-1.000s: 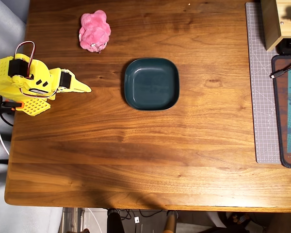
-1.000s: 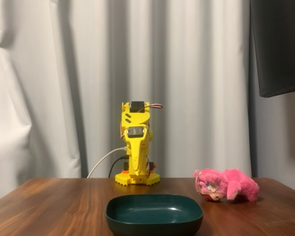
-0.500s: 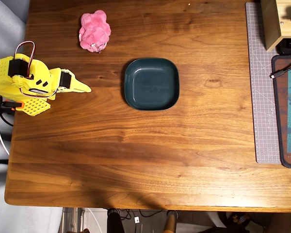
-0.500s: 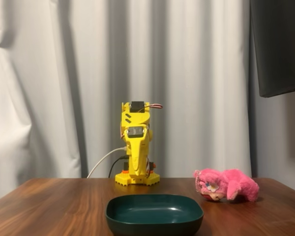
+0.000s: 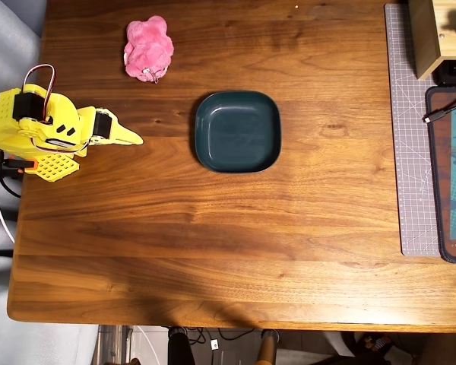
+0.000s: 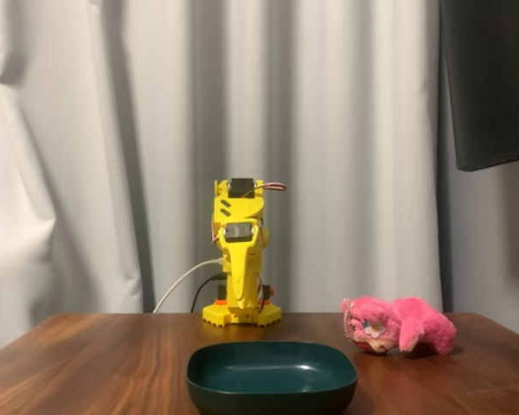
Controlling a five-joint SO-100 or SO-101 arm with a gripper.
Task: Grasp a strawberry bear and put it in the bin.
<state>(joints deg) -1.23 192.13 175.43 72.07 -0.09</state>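
Nothing is done yet: the bear (image 5: pixel 148 49) lies on the worktop (image 5: pixel 213 228), well apart from the empty bin (image 5: pixel 237 131). The arm sits folded at its base, gripper (image 5: pixel 129 138) pressed together, holding nothing. Reach, grasp and drop remain.

- The dark mat (image 5: pixel 450 175) at the right edge of the overhead view carries large pale letters, cut off by the frame; only a stroke like an "L" shows, and no word can be made out.
- A line of small pale print runs along that mat's bottom edge, too small to read.
- The grey cutting mat (image 5: pixel 410 137) beside it bears a printed grid, with no figures I can read.
- Nothing readable shows on the yellow arm (image 5: pixel 42 129), the pink plush (image 5: pixel 147 49) or the teal dish (image 5: pixel 237 131).
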